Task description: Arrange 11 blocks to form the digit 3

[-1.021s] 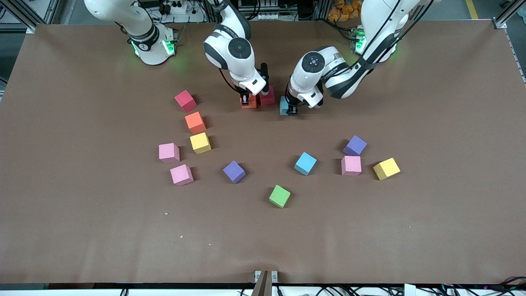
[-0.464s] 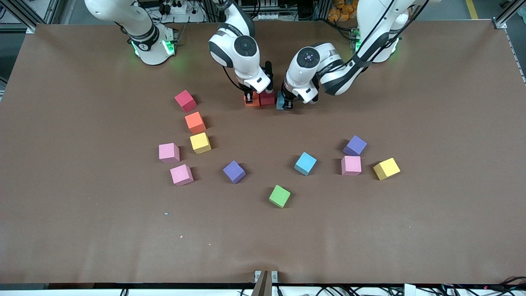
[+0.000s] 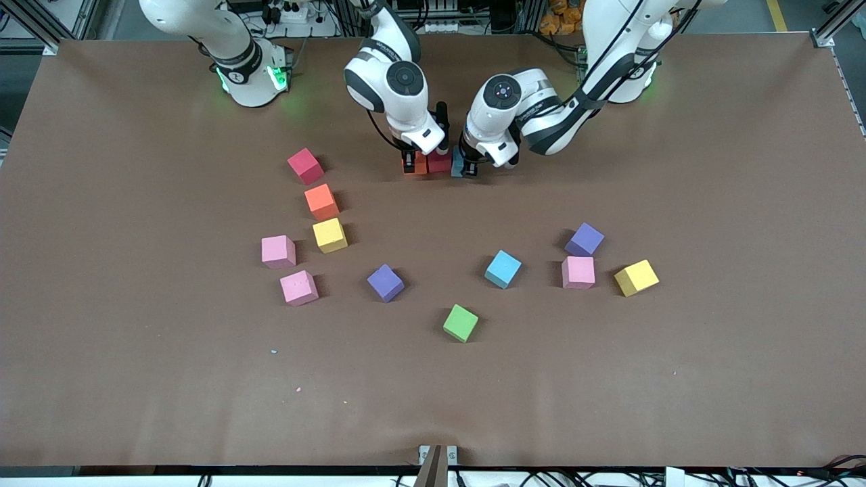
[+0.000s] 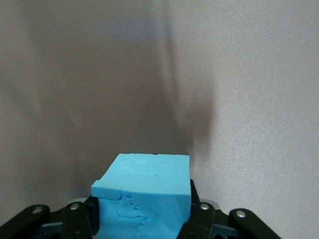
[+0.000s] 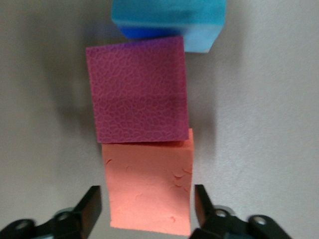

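Lying scattered nearer the front camera than both grippers are the loose blocks (image 3: 385,282). Farther on, the right gripper (image 5: 148,209) straddles the orange block (image 5: 148,191), fingers parted off its sides; a red block (image 5: 136,91) touches it. Beside that, the left gripper (image 4: 144,219) clamps the light blue block (image 4: 144,196).

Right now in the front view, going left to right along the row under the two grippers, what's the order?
right gripper → orange block → red block → light blue block → left gripper
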